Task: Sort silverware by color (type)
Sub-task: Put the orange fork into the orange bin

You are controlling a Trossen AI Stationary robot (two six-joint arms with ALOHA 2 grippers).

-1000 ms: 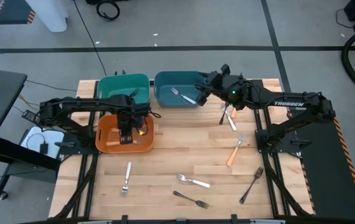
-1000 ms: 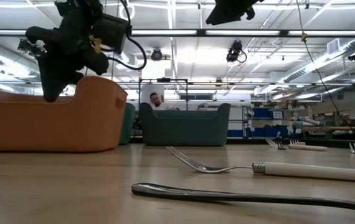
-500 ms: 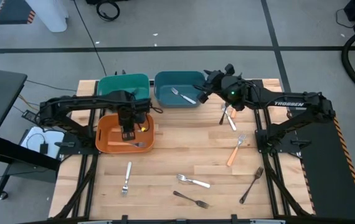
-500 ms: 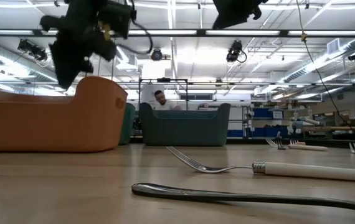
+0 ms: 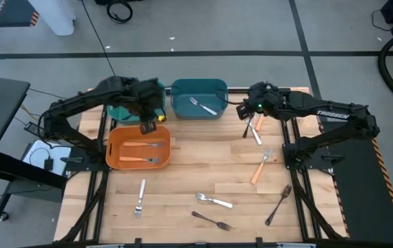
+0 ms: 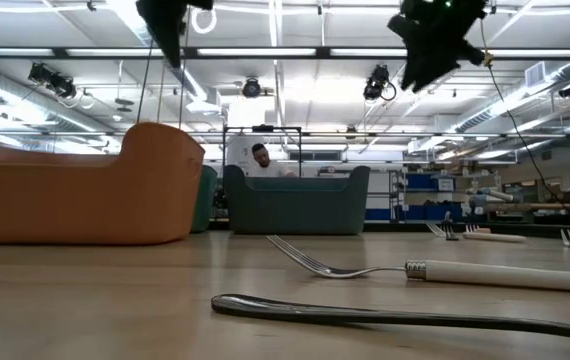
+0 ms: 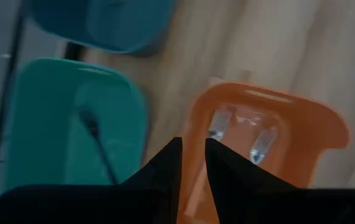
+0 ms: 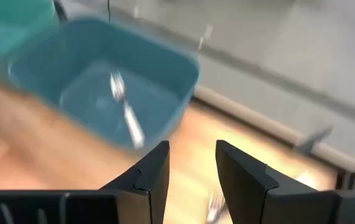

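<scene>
My left gripper [image 5: 146,126] [image 7: 193,149] hangs narrowly open and empty above the far rim of the orange bin [image 5: 114,157]. Two orange-handled forks [image 5: 141,145] lie flat on that bin's floor. My right gripper [image 5: 240,111] [image 8: 190,152] is open and empty, raised just right of the blue bin [image 5: 183,110], where a silver fork [image 5: 202,105] lies. A black fork [image 7: 99,149] lies in the green bin [image 7: 34,112]. Below the right gripper, a silver fork and a black fork [image 5: 252,127] lie crossed on the table.
More forks lie loose on the wooden table: a silver one [image 5: 140,196] near the left, a silver one [image 5: 214,200] and a black one [image 5: 212,221] near the front, an orange-handled one [image 5: 260,167] and a black one [image 5: 278,204] on the right. A person [image 6: 258,158] shows beyond the table.
My left gripper has risen out of the orange bin and moved toward the far edge; two orange-handled forks now show on the bin floor where it stood. My right gripper has moved from above the blue bin toward the table's right, coming lower.
</scene>
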